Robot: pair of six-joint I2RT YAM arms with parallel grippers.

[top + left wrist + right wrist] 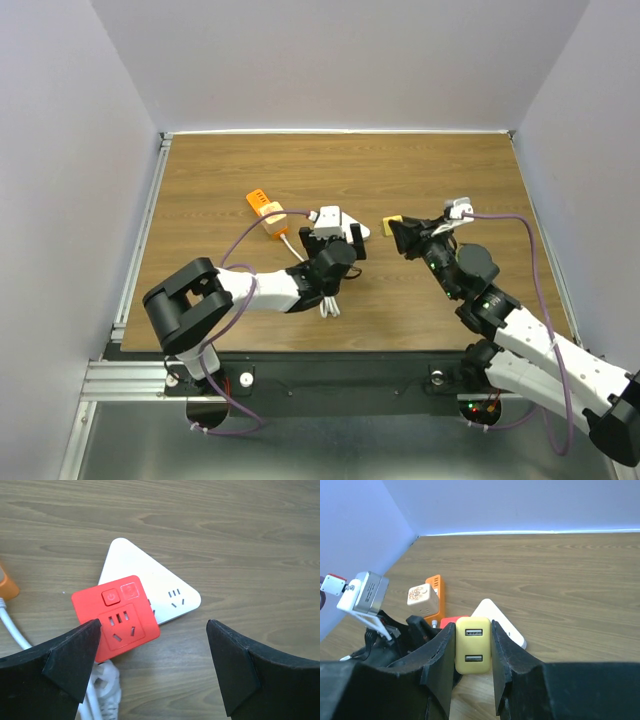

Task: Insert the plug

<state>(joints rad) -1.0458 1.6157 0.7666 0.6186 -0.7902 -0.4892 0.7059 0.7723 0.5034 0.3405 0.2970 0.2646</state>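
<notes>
Gripping the yellow plug (473, 652) by its sides, my right gripper (408, 236) holds it off the table, right of the red socket (116, 617). My left gripper (154, 630) hangs spread open over that socket. Insertion not yet done: approach, alignment and push remain

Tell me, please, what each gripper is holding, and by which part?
The right gripper clamps the yellow charger by its two long sides. The left gripper is open, holding nothing.

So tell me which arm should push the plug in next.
Right: the right pincer grips the yellow plug, facing the red socket; the left pincer hangs open and empty above it.
</notes>
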